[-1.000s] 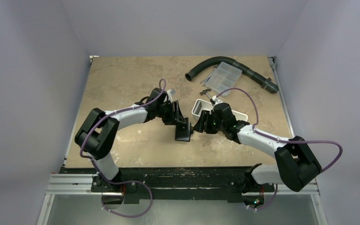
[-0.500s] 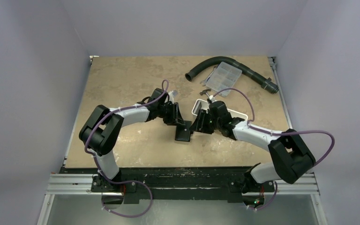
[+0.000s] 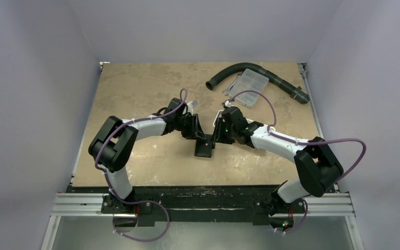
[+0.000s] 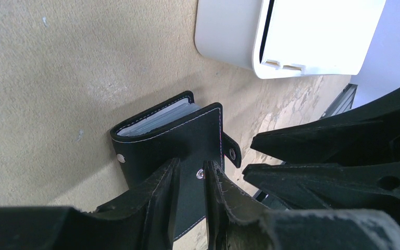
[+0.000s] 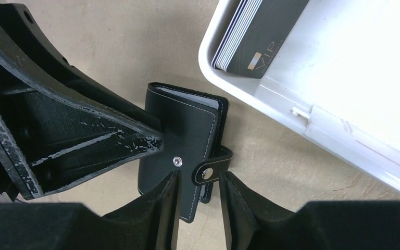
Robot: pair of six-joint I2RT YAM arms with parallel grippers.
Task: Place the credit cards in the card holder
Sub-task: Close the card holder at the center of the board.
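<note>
The card holder (image 4: 177, 140) lies beside the white tray (image 4: 229, 47); left tool (image 4: 190, 179) and right tool (image 5: 198, 192) are both part open over it.

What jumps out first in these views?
Both grippers, left and right, meet mid-table on the black card holder, jaws part open over its cover and snap strap. Right beside it, a stack of dark cards stands in the white tray.

Even, soft light from above; faint shadows under the arms on the table (image 3: 135, 88). The white tray (image 4: 312, 36) is glaring, nearly blown out in both wrist views. Near fingers blur slightly
</note>
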